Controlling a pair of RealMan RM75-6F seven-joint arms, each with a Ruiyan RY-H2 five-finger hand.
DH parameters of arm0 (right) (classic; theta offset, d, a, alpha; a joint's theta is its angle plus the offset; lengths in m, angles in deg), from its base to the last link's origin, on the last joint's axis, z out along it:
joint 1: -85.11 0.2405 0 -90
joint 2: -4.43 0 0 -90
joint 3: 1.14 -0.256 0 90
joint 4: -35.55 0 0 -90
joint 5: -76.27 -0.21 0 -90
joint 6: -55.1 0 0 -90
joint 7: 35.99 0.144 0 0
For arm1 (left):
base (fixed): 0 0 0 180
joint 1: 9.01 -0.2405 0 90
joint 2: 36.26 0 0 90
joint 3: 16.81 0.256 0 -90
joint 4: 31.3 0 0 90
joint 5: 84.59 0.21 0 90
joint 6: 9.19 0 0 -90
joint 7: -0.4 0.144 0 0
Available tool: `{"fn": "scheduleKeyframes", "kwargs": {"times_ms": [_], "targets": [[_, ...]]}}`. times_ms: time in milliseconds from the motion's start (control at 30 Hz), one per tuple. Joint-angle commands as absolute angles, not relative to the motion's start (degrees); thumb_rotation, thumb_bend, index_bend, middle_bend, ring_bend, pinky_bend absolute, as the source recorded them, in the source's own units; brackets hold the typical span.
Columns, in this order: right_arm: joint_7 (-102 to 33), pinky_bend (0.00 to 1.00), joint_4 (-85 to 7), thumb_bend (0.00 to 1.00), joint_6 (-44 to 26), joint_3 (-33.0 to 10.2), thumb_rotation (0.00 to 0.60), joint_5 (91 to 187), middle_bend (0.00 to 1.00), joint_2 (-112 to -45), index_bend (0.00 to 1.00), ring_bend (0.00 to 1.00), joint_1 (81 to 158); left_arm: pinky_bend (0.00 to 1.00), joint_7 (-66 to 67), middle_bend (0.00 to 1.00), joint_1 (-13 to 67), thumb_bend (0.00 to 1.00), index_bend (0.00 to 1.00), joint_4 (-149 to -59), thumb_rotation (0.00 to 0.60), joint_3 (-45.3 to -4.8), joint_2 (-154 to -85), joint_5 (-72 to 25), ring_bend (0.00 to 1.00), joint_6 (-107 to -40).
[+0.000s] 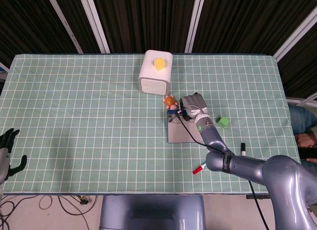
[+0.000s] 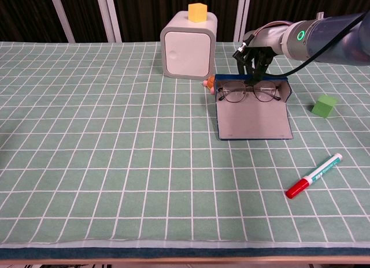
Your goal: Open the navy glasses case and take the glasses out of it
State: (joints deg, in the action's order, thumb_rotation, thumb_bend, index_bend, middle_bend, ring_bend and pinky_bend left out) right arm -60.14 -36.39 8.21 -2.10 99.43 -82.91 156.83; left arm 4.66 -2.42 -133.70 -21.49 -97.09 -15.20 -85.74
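Note:
The navy glasses case (image 2: 253,121) lies open on the green checked cloth, its grey inside facing up; in the head view the case (image 1: 183,133) sits right of centre. Thin dark-framed glasses (image 2: 248,92) stand along the case's far rim, lenses facing me. My right hand (image 2: 256,55) reaches down from above and pinches the case's far rim; the head view shows this hand (image 1: 193,107) just behind the case. My left hand (image 1: 7,151) hangs off the table's near left corner, holding nothing, fingers apart.
A white box (image 2: 188,45) with a yellow block (image 2: 197,12) on top stands behind the case. A small turtle toy (image 1: 170,100) touches the case's far left corner. A green cube (image 2: 324,105) lies to the right, a red-capped marker (image 2: 314,175) nearer the front.

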Motion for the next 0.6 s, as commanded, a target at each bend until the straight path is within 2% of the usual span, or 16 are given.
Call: {"fn": "scheduleKeyframes", "kwargs": {"times_ms": [33,600], "targets": [[-61.83,0.23,-36.78,0.43,6.43,-2.84,0.600,100.08,0.49,-83.38,0.52,0.41,155.94,0.00,4.66,0.00,-2.41,0.44,0.05,-133.69,0.600,-21.50,-97.07,-15.22,0.00,-85.72],[-64.66,0.23,-36.65,0.43,0.95,-6.91,0.600,106.48,0.49,-85.66,0.53,0.41,151.14,0.00,4.84,0.00,-2.38,0.44,0.05,-133.70,0.600,-21.53,-97.13,-15.55,0.00,-85.67]]}}
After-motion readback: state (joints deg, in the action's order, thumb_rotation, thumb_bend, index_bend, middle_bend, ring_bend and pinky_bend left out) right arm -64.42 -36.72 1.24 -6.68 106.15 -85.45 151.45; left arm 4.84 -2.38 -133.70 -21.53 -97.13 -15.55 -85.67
